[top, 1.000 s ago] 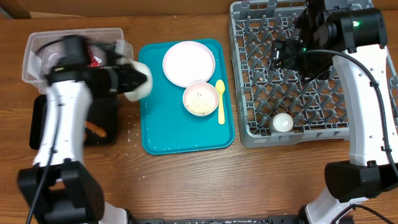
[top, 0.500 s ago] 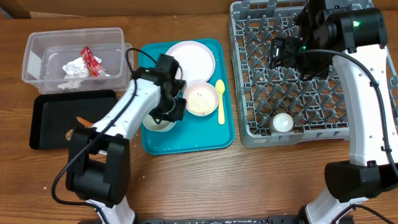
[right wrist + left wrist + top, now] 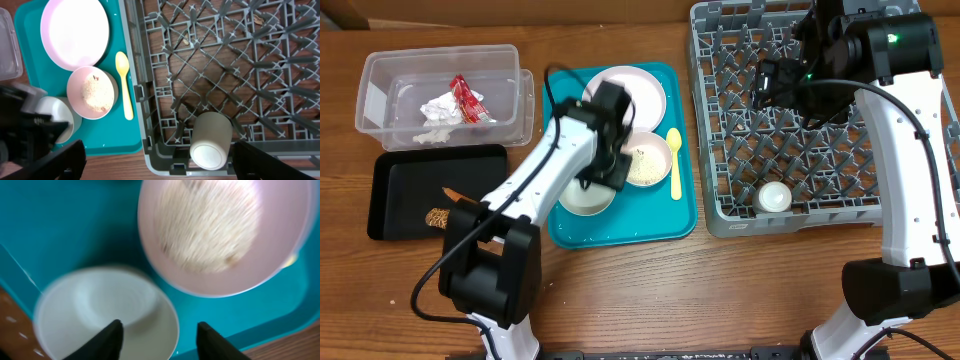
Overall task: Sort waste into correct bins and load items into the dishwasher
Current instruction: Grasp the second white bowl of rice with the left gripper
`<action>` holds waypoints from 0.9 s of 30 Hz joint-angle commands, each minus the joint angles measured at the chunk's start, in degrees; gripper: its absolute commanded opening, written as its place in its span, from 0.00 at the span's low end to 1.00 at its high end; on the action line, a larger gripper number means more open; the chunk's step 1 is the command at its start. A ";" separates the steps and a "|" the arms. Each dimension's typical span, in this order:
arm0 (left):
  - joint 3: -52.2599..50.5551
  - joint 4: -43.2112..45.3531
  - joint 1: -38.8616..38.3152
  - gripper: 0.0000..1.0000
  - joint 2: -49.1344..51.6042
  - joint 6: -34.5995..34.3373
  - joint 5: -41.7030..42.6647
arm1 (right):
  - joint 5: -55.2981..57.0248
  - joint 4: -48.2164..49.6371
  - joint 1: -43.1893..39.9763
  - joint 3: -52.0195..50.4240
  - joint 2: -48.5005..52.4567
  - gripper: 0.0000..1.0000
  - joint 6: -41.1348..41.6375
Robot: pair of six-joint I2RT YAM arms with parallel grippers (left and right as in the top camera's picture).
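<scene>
My left gripper (image 3: 603,185) is open over the teal tray (image 3: 620,228), its fingers (image 3: 160,340) straddling the right rim of an empty white bowl (image 3: 578,198) (image 3: 100,310). Beside it stands a pink bowl (image 3: 642,165) (image 3: 220,230) holding rice. A pink plate (image 3: 625,100) and a yellow spoon (image 3: 674,163) also lie on the tray. My right gripper (image 3: 775,85) (image 3: 160,165) is open and empty above the grey dish rack (image 3: 800,150), where a white cup (image 3: 775,197) (image 3: 211,140) stands upside down near the front edge.
The clear tub (image 3: 380,80) at the back left holds a crumpled napkin (image 3: 438,105) and a red-and-white wrapper (image 3: 468,98). The black tray (image 3: 400,180) holds a carrot-like stick (image 3: 451,193) and a brown lump (image 3: 438,216). Rice grains dot the wood by the tray.
My left arm swung from the clear tub to the teal tray with the white bowl, which now rests on the tray. The right arm has not moved.
</scene>
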 commanded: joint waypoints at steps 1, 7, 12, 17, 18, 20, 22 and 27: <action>7.78 0.87 -1.84 0.60 -0.04 8.57 1.53 | -0.33 0.31 0.28 0.72 -0.13 0.96 -0.20; 6.29 4.28 -5.99 0.74 1.95 29.79 3.78 | -0.33 0.31 0.28 0.72 -0.13 0.96 -0.20; 5.84 2.82 -8.28 0.68 7.26 36.39 3.74 | -0.31 0.28 0.28 0.72 -0.13 0.96 -0.22; 5.84 2.95 -8.46 0.55 12.20 36.46 2.47 | -0.31 0.28 0.28 0.72 -0.13 0.96 -0.22; 5.84 2.86 -8.46 0.53 13.00 36.35 2.36 | -0.31 0.28 0.28 0.72 -0.13 0.96 -0.22; 5.84 2.89 -8.37 0.43 14.62 36.22 2.16 | -0.31 0.31 0.28 0.72 -0.13 0.96 -0.22; 5.84 2.89 -8.33 0.33 15.72 35.47 1.53 | -0.31 0.33 0.28 0.72 -0.13 0.96 -0.22; 6.29 2.86 -8.35 0.06 16.02 32.39 -1.29 | -0.31 0.35 0.28 0.72 -0.13 0.96 -0.22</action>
